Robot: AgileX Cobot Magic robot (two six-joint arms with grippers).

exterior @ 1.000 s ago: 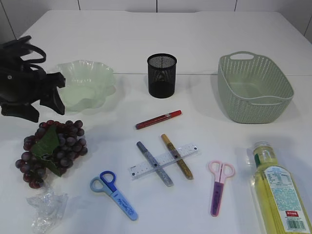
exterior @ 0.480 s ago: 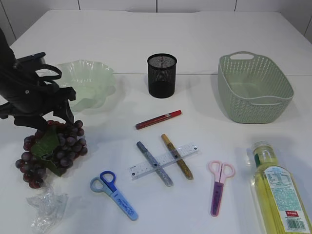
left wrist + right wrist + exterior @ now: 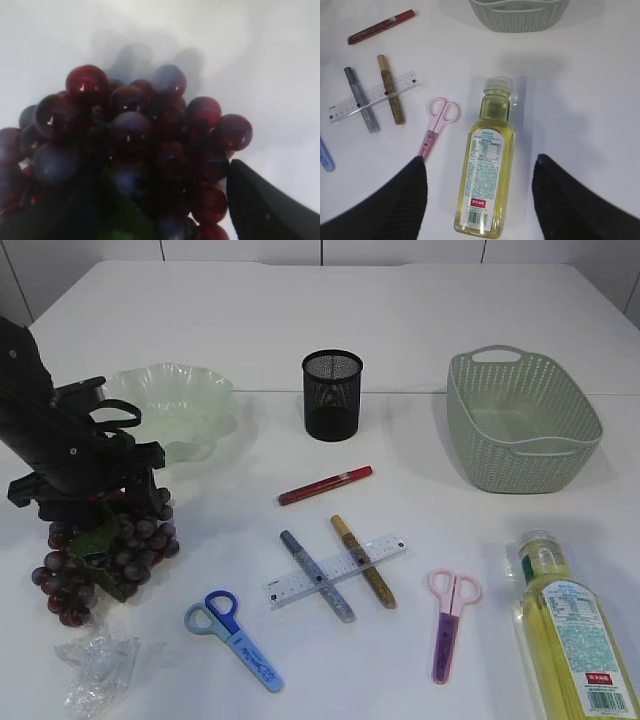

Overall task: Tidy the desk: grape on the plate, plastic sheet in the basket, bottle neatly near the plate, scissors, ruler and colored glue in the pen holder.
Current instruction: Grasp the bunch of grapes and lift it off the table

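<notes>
The grape bunch point(image 3: 105, 550) is lying at the near left of the table, just nearer than the pale green plate point(image 3: 185, 400), a dark red cluster with a green leaf across its top and glossy, tightly packed berries. Over the last second the left gripper point(image 3: 100, 502) has been swinging in from the left edge and dropping onto the far end of the bunch, its jaws widening; in the wrist view the grapes are filling the space between the open fingers point(image 3: 265, 210), not yet squeezed. That suggests the grape pick-up is about to begin. The right gripper point(image 3: 477, 200) is hovering open above the lying bottle point(image 3: 487, 167), holding nothing.
</notes>
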